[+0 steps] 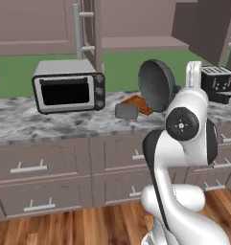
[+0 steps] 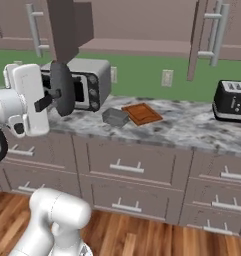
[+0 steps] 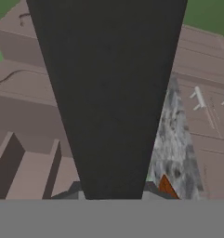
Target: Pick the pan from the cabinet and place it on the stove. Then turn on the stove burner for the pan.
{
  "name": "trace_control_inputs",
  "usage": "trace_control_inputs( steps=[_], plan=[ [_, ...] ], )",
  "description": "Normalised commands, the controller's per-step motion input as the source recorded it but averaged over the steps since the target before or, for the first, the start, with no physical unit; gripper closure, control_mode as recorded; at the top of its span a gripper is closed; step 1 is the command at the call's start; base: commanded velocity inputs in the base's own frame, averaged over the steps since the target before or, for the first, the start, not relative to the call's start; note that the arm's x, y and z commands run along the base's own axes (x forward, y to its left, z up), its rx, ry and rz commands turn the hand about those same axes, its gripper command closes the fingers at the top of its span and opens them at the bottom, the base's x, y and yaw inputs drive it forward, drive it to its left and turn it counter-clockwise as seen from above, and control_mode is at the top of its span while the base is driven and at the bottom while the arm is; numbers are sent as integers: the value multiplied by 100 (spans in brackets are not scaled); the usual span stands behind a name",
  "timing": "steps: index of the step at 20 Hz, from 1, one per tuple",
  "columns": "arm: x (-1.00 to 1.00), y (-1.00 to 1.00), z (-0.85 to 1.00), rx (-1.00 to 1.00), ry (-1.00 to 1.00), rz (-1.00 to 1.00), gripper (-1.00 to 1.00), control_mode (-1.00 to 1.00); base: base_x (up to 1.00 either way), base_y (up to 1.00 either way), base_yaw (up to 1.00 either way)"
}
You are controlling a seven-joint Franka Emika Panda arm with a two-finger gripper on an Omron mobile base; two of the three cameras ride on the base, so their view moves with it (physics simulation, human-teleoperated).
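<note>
Currently the claw [image 2: 48,98] is clamped tight on the thin handle of the pan [image 1: 156,85], holding it in the air on edge above the marble tabletop [image 1: 64,125]. Pan hangs in front of the toaster oven [image 2: 87,82], nearer the robot than a small grey tin [image 1: 126,112] and a brown board [image 2: 142,113]. Black toaster [image 2: 233,100] stands well apart.

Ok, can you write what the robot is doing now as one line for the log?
stage: carrying | gripper: shut on pan handle | pan: held on edge, above counter | stove: not reached
</note>
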Motion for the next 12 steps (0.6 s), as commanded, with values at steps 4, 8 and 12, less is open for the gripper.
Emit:
trace_control_inputs(
  steps=[4, 8, 12],
  plan=[
    [0, 0, 0, 0, 0, 0, 100, 100, -58, 31, 12],
    [0, 0, 0, 0, 0, 0, 100, 100, -51, 27, 17],
    [0, 0, 0, 0, 0, 0, 100, 100, -64, 23, 16]
  ],
)
